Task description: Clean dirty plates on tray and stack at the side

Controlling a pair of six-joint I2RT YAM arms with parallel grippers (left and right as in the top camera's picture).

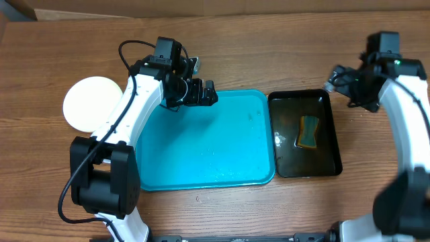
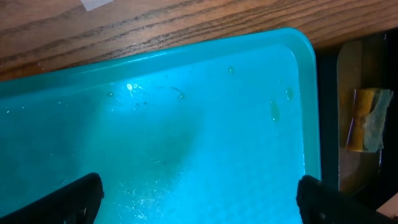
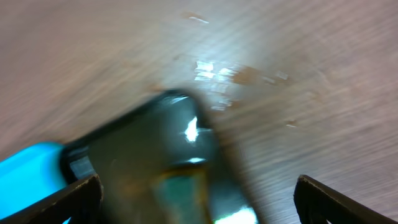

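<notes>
The turquoise tray [image 1: 201,144] lies in the middle of the table with no plates on it, only water drops; it also fills the left wrist view [image 2: 186,112]. A round pale plate [image 1: 91,102] lies on the table left of the tray; I cannot tell how many are stacked there, and I see no smear. My left gripper [image 1: 201,94] is open and empty over the tray's far left part [image 2: 199,202]. My right gripper [image 1: 336,79] is open and empty above the table by the black tub's far right corner [image 3: 196,202]; its view is blurred.
A black tub [image 1: 306,134] with water stands right of the tray, touching it. A yellow-green sponge [image 1: 308,130] lies in it, also seen in the left wrist view [image 2: 367,121]. The tub [image 3: 143,137] shows blurred in the right wrist view.
</notes>
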